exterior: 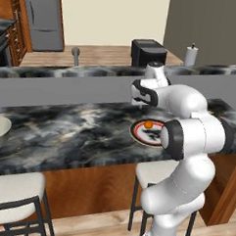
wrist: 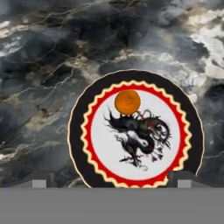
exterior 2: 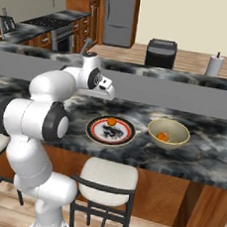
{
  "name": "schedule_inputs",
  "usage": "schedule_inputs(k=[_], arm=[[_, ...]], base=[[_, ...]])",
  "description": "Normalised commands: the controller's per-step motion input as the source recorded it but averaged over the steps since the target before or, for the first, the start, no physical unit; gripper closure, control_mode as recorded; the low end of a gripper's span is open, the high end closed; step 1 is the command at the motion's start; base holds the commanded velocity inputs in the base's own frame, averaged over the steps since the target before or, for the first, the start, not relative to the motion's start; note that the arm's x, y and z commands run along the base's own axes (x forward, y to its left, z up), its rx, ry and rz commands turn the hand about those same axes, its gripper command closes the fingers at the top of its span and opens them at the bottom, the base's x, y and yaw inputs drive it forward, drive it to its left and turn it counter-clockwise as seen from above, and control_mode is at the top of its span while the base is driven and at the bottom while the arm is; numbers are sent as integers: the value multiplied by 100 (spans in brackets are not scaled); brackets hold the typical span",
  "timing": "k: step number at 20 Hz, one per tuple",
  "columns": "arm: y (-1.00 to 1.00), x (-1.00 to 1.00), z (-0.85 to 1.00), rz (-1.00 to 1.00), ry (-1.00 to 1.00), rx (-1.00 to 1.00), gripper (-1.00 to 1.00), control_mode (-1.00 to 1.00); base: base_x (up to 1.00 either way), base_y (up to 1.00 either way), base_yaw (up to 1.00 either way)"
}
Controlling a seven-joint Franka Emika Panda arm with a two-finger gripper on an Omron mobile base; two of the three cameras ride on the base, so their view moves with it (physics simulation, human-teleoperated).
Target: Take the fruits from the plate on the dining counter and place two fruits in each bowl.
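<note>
One bright orange fruit (wrist: pixel 127 102) lies near the edge of the red-rimmed plate (wrist: pixel 78 131) on the marbled dining counter (wrist: pixel 43 65). My gripper (wrist: pixel 111 181) hangs above the plate, open, its two fingertips (wrist: pixel 181 177) wide apart with nothing between them. From the right base view the gripper (exterior 2: pixel 109 96) sits over the plate's (exterior 2: pixel 91 129) far left side, above the fruit (exterior 2: pixel 111 121). A beige bowl (exterior 2: pixel 176 126) right of the plate holds one orange fruit (exterior 2: pixel 161 136). The other bowl (exterior: pixel 2 128) stands far left on the counter (exterior: pixel 65 132), its contents unclear.
A higher grey ledge (exterior 2: pixel 187 96) runs behind the counter. Beyond it stand a black toaster (exterior 2: pixel 160 53) and a paper towel roll (exterior 2: pixel 214 65). White-cushioned stools (exterior 2: pixel 107 177) (exterior: pixel 13 193) stand in front of the counter by my base.
</note>
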Motion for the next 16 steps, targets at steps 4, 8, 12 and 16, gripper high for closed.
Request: schedule_inputs(k=[4, 8, 12, 16], arm=[[-1, 19, -31, 5, 1, 0, -100, -100], [-5, 13, -33, 1, 1, 0, -100, -100], [-32, 18, -26, 0, 0, 6, -100, -100], [-31, 23, -42, 0, 0, 7, -100, -100]], base=[[0, 0, 0], [0, 0, 0], [0, 0, 0], [0, 0, 0]])
